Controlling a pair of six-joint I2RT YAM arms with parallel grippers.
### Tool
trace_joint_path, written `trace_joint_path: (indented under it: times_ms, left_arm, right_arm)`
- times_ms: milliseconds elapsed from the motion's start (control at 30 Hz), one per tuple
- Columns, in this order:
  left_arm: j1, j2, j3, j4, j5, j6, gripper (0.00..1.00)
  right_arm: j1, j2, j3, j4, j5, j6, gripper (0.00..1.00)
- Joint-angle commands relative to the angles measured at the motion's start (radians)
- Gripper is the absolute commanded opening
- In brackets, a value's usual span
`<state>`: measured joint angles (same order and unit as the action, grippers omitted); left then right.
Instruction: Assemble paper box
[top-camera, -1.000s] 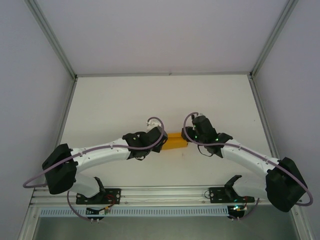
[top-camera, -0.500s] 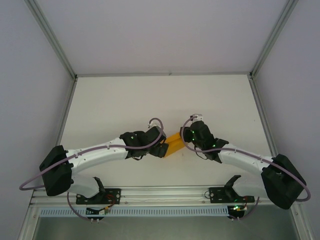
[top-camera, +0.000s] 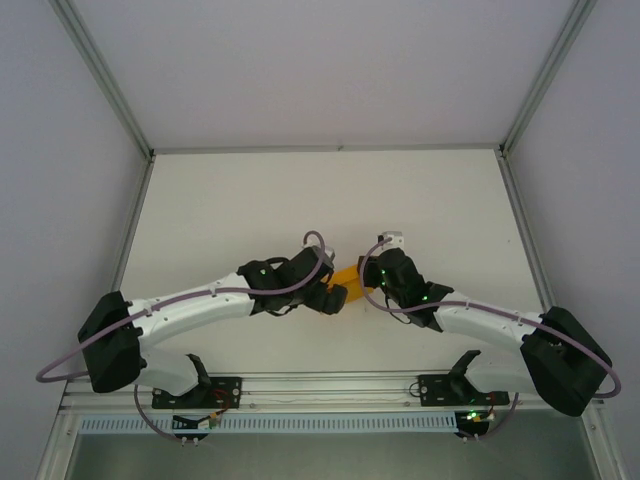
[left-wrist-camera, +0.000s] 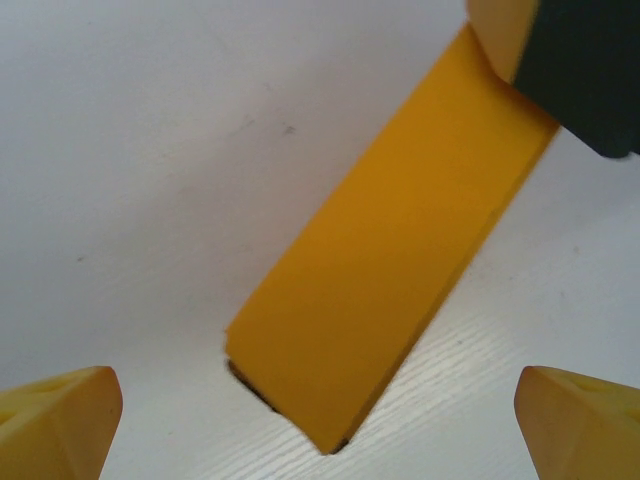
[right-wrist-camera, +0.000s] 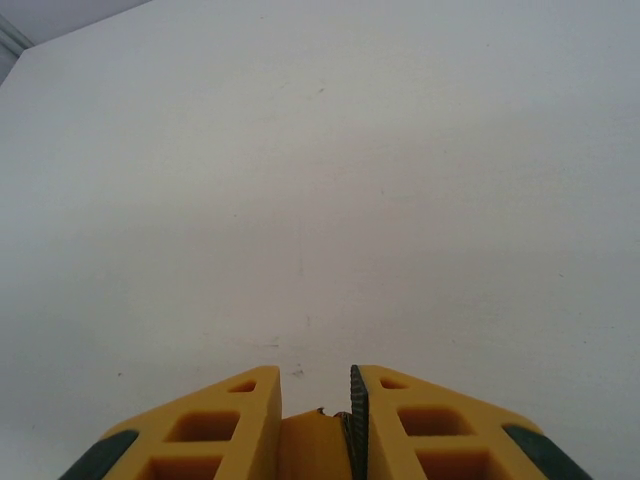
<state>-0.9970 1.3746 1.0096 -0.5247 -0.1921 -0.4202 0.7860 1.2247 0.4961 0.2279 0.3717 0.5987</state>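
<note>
— Box?
— Plain orange-yellow card, a slim flat rectangle, tilted, low end clear of the table, mid-table.
— Grippers?
— Right gripper pinches its raised end; left gripper gapes wide, holding nothing.

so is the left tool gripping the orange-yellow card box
No, the left tool stands wide open, fingers clear of the orange-yellow card box.

– What is the paper box made of?
– Thin card, orange-yellow, matt and smooth, lying between the fingers of the left claw.
– And those fingers?
– Yellow plastic, dull and slightly grainy. The right claw is the same plastic, with a dark rough pad on one inner face.
– The worktop under the claws?
– White, matt, with a faint wood-like grain.
</note>
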Motion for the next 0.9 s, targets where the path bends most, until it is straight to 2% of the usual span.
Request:
trace_joint_path:
  times_ms: [0,100,333,467,633,700,733,867]
  left_arm:
    - [0.07,-0.065,-0.04,0.011,0.018,-0.081,1.0]
    - [0.107,-0.068,-0.08,0.043,0.058,-0.101,0.98]
    - [0.148,-0.054,-0.203,0.186,0.197,-0.105,0.84]
    - [0.156,-0.069,-0.336,0.31,0.223,-0.111,0.76]
    - [0.158,-0.061,-0.502,0.495,0.196,-0.084,0.51]
    - [0.157,-0.039,-0.528,0.568,0.252,-0.065,0.4]
    - [0.156,-0.027,-0.538,0.601,0.27,-0.066,0.3]
    - [0.157,-0.02,-0.572,0.66,0.278,-0.064,0.12]
  right_arm:
    - [0.013,0.047,-0.071,-0.24,-0.032,0.002,0.24]
    - [0.014,0.044,-0.071,-0.24,-0.028,0.001,0.25]
    - [0.014,0.032,-0.08,-0.243,-0.027,0.012,0.25]
    - [0.013,0.035,-0.101,-0.217,-0.026,0.021,0.24]
    - [0.012,0.048,-0.147,-0.12,-0.061,-0.009,0.22]
    - [0.013,0.051,-0.169,-0.069,-0.07,-0.031,0.2]
    - [0.012,0.052,-0.185,-0.03,-0.079,-0.049,0.19]
    - [0.011,0.07,-0.241,0.11,-0.105,-0.113,0.11]
